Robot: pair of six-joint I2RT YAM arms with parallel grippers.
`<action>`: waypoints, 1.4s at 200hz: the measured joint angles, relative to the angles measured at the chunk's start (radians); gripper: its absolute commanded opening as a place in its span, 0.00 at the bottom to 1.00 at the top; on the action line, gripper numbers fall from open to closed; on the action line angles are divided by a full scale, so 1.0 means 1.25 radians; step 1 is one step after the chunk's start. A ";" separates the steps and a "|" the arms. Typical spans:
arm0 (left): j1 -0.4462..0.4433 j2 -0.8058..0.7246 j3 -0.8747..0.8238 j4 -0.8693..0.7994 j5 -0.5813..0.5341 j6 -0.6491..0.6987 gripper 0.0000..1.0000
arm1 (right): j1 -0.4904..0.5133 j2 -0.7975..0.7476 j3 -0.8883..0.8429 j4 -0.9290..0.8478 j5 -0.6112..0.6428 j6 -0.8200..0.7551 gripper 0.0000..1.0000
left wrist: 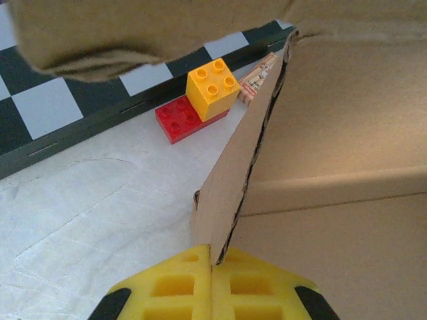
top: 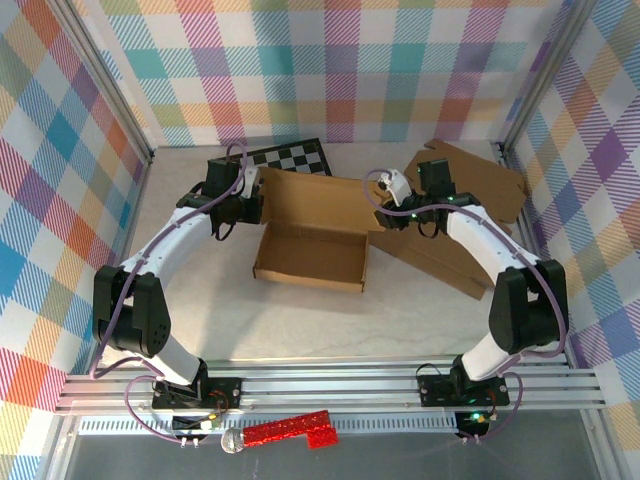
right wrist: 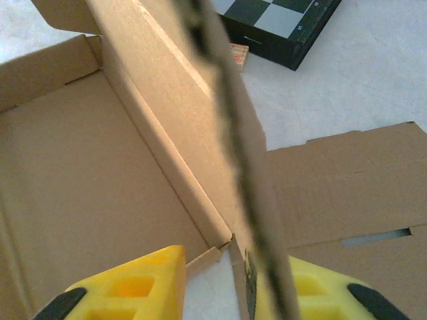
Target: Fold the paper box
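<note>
**Cardboard box half folded, a gripper at each side**

Brown cardboard box [top: 310,245] lies open-topped at the middle of the white table [top: 300,320], with its tall back panel on the far side.

The left gripper [top: 248,207] is at the box's left side. Seen from its wrist camera, its yellow fingers [left wrist: 173,287] are pressed together on the lower edge of the left flap [left wrist: 227,180], which stands upright.

The right gripper [top: 383,216] is at the box's right side. Seen from its wrist camera, its yellow fingers [right wrist: 133,290] are parted, and the right flap [right wrist: 200,100] stands edge-on between them. The flap lies close against the right-hand finger and a gap shows beside the other, so it is not pinched.

On the table just beyond the left flap, a yellow toy brick [left wrist: 212,87] sits on one end of a red toy brick [left wrist: 180,121]. A small printed wooden block [left wrist: 257,79] is just to their right.

A black and white folding chessboard [top: 290,157] lies at the far side, behind the box. Flat brown cardboard sheets [top: 480,190] lie on the right, under the right arm. A red glittery object [top: 290,430] lies at the near edge, in front of the arms' bases.
</note>
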 measured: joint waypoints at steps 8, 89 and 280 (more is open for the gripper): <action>0.000 0.000 0.000 -0.001 0.000 -0.002 0.00 | 0.000 0.006 0.005 0.001 0.002 0.002 0.20; 0.000 -0.005 0.000 0.001 0.001 -0.027 0.00 | 0.007 0.015 0.022 0.014 0.023 0.033 0.05; -0.001 -0.016 -0.003 0.000 0.015 -0.035 0.00 | -0.084 0.009 -0.014 0.055 -0.054 0.076 0.57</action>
